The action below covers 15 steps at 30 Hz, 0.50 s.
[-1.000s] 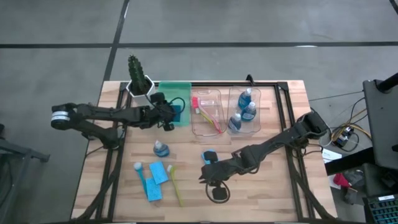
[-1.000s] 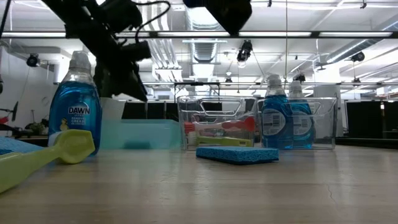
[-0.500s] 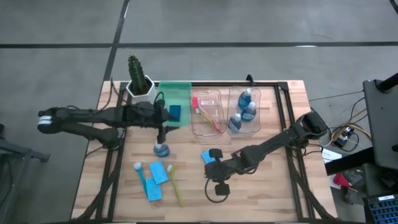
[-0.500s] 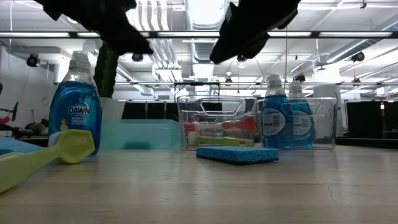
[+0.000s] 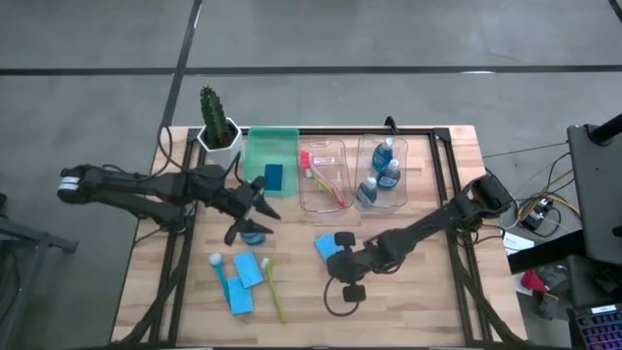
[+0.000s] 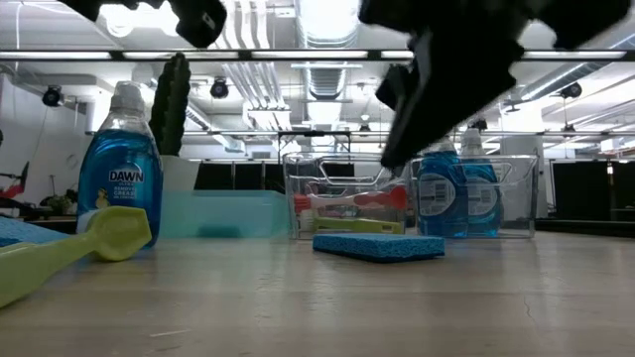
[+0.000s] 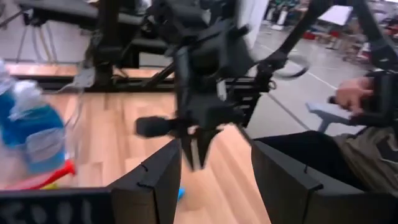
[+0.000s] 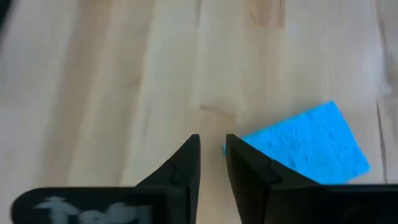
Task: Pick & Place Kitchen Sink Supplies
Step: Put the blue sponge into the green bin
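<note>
A blue sponge (image 5: 324, 244) lies flat on the wooden table (image 5: 428, 292). My right gripper (image 5: 335, 255) hangs just above the sponge's near edge, pointing down at a slant. In the right wrist view (image 8: 212, 146) its fingers stand a narrow gap apart, with the sponge (image 8: 311, 143) beside one finger and nothing between them. My left gripper (image 5: 255, 209) is open and empty, held level above a blue-liquid bottle (image 5: 255, 233) that stands on the table. A darker teal sponge (image 5: 273, 175) lies in the green bin (image 5: 258, 146).
Two blue sponges (image 5: 243, 282), a blue brush (image 5: 219, 267) and a yellow-green brush (image 5: 275, 287) lie near the table's left front. Clear bins hold a pink brush (image 5: 326, 180) and bottles (image 5: 381, 173). A cactus (image 5: 216, 122) stands at the far left. A black cable loop (image 5: 340, 301) lies near the right gripper.
My left gripper has drawn back from the green bin toward the table's near edge, risen, and tipped from pointing down to level. The teal sponge stays in the bin. My right gripper has sunk toward the blue sponge.
</note>
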Each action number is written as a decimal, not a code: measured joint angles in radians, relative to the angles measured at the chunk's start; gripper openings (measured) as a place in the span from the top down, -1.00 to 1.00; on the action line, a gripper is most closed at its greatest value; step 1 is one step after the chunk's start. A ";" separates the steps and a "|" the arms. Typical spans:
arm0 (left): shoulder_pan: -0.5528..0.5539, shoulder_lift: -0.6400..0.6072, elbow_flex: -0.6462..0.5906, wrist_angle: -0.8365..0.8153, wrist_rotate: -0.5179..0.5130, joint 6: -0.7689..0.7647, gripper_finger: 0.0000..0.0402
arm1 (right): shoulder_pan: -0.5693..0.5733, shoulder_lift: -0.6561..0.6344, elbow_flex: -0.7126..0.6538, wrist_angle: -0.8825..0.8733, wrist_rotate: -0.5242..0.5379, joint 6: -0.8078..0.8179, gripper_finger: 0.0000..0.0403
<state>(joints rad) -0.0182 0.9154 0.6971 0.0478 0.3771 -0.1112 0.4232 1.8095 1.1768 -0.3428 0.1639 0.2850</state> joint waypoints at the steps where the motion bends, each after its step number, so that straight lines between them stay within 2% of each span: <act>1: -0.011 0.000 0.000 0.008 0.000 0.000 0.06 | 0.000 0.000 -0.010 -0.002 0.006 -0.004 0.60; 8: -0.050 0.000 0.000 0.052 0.000 -0.002 0.06 | 0.004 0.000 -0.061 0.001 0.058 -0.056 0.35; 15: -0.050 0.000 0.000 0.049 0.000 0.001 0.06 | 0.006 0.000 -0.109 0.001 0.102 -0.099 0.28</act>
<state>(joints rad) -0.0685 0.9157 0.6971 0.0971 0.3767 -0.1101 0.4294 1.8099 1.0677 -0.3415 0.2662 0.1859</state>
